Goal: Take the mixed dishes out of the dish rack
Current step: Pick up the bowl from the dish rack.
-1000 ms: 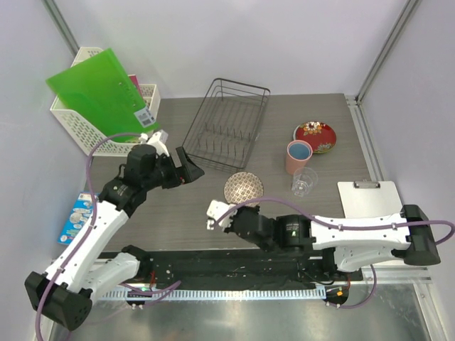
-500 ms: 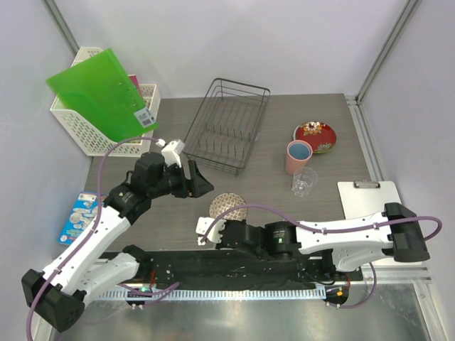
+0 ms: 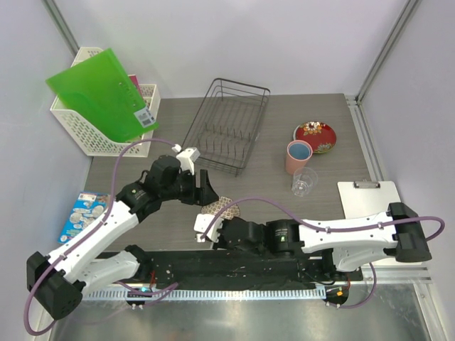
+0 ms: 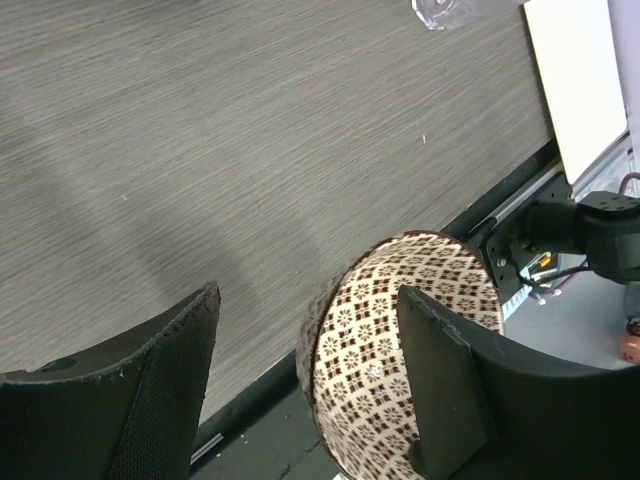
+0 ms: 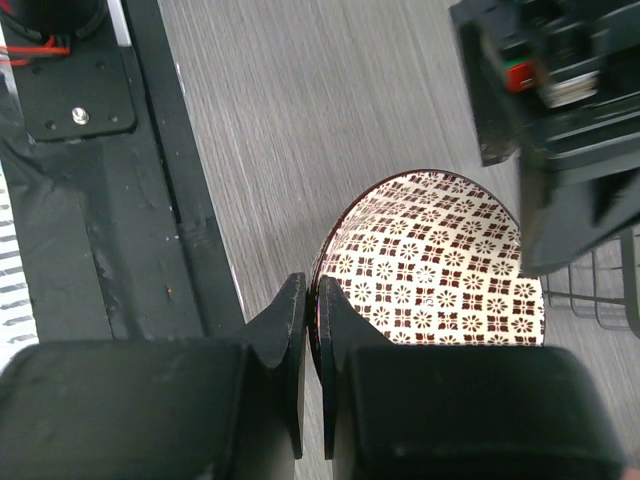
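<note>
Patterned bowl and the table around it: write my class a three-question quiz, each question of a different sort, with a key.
1. True or false: the dish rack holds a plate.
2. Which gripper pinches the patterned bowl by its rim? A. left B. right C. neither
3. Fill in: the pink cup stands beside the red patterned ____.
Key: 1 false; 2 B, the right gripper; 3 plate.
</note>
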Robot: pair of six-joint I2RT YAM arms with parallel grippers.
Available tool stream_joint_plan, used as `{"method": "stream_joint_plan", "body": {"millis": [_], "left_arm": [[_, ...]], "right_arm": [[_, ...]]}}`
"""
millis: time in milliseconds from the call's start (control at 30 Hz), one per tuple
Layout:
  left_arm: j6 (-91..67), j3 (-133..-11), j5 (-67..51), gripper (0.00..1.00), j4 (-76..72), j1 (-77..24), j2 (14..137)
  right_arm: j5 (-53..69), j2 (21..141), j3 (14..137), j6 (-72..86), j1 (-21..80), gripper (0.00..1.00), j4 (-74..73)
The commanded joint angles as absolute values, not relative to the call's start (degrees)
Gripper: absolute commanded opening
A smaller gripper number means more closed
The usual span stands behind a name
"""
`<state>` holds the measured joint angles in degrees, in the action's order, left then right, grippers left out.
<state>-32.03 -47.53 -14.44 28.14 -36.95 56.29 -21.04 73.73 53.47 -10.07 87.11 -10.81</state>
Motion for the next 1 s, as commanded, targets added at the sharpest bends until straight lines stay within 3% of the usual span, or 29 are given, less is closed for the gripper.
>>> {"method": "stream_joint_plan", "body": {"millis": [0, 167, 467, 567, 700, 833, 967], "left_arm": [[-30.5, -47.72, -12.92, 0.71, 28.91, -37.88, 56.07], [-30.59, -47.55, -13.62, 0.68, 28.74, -38.41, 56.86], [-30.59, -47.46, -16.17, 0.49, 27.42, -39.72, 58.09], [-30.59, -47.55, -16.17, 0.34, 27.42, -40.25, 58.36], [-30.5, -47.81, -15.82, 0.0, 27.42, -40.87, 58.62], [-31.29, -47.81, -14.42, 0.0, 27.51, -41.48, 58.19], [-31.73, -48.16, -11.87, 0.0, 27.68, -41.66, 56.61]], "right_arm": [[-22.67, 69.35, 56.6, -9.76, 87.19, 0.01, -7.12], [-24.25, 66.45, 55.72, -10.02, 87.19, 0.01, -8.26], [-24.26, 65.39, 54.67, -9.49, 87.1, 0.01, -8.0], [-24.17, 65.65, 54.58, -9.58, 87.27, 0.01, -7.65], [-24.0, 66.79, 54.76, -9.14, 87.1, 0.01, -7.56], [-24.08, 67.5, 54.76, -8.44, 87.19, 0.01, -7.56], [-24.26, 67.76, 54.76, -7.47, 87.19, 0.14, -8.0]]}}
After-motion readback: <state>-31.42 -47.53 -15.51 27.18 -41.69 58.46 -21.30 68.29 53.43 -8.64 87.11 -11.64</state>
